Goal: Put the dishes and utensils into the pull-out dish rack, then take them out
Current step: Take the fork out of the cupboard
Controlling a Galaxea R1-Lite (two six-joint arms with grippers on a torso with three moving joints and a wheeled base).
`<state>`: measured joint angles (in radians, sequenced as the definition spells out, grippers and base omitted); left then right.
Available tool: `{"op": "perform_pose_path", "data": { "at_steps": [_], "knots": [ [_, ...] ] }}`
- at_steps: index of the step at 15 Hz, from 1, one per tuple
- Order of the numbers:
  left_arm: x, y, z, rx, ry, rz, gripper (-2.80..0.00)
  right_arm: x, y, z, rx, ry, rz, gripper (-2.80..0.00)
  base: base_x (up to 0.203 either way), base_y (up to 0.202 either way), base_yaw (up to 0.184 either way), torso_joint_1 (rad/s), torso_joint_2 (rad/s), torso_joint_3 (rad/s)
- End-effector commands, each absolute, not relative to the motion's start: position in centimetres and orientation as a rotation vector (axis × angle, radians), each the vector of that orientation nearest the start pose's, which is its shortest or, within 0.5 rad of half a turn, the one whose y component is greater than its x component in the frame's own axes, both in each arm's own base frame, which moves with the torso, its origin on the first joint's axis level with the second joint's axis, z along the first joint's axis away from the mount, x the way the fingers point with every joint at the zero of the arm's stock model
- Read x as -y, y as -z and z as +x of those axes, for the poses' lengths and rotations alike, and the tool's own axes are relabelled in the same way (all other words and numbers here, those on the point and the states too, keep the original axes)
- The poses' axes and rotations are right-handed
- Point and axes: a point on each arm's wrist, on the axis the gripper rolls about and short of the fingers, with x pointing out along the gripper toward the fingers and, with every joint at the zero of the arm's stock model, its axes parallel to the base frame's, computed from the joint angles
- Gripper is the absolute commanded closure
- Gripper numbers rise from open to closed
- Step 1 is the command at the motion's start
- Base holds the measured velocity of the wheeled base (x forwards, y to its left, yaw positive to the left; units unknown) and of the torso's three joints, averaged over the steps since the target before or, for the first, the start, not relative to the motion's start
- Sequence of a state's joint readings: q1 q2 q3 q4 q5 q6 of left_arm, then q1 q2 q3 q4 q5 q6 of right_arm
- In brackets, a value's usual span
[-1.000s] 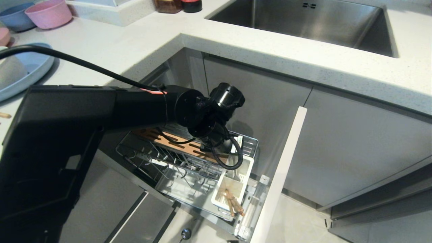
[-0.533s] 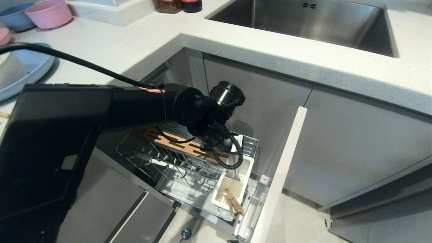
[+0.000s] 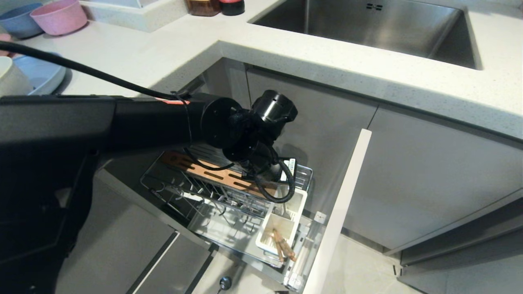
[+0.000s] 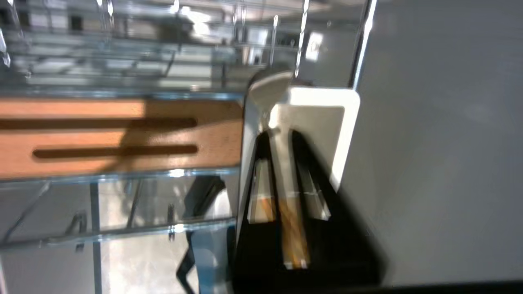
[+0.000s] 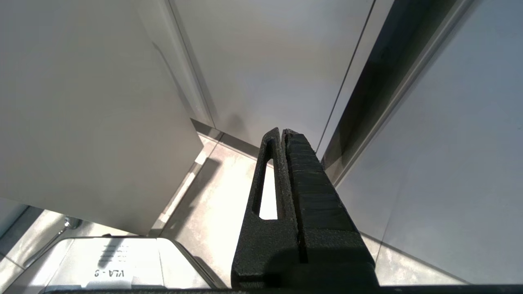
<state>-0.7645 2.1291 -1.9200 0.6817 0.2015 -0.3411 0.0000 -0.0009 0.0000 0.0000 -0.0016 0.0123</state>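
While the plate (image 3: pixel 41 73) and bowl (image 3: pixel 10 77) sit up on the counter, the left gripper (image 4: pixel 280 136) is pinched nearly shut on the spoon (image 4: pixel 267 87) handle, over the caddy (image 4: pixel 322 110).

Chopsticks (image 3: pixel 282 247) take the front pocket, so the back one's for this, I guess. It's a tight spot: the wooden strip (image 4: pixel 122 134) is right beside it and the front panel (image 3: pixel 339 212) is close. The right gripper (image 5: pixel 282 130) is parked, closed, empty.

The left claw (image 4: pixel 282 163) is blurry in the left wrist view, so what it pinches is hard to make out. In the head view the black arm (image 3: pixel 143 122) hides that claw and part of the wooden strip (image 3: pixel 216 176). The cream bowl (image 3: pixel 10 77) and blue plate (image 3: pixel 43 71) on the counter (image 3: pixel 163 45) are cut off by the edge.
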Motion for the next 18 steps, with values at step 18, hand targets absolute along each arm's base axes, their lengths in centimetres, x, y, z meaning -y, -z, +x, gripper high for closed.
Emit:
{"op": "perform_pose_path", "data": {
  "at_steps": [18],
  "knots": [
    [28.8, -19.2, 31.4, -0.872, 0.360, 0.081, -2.80, 0.0, -7.5, -2.3, -0.002, 0.002, 0.012, 0.00, 0.000, 0.000, 0.000, 0.000, 0.00, 0.000]
  ]
}}
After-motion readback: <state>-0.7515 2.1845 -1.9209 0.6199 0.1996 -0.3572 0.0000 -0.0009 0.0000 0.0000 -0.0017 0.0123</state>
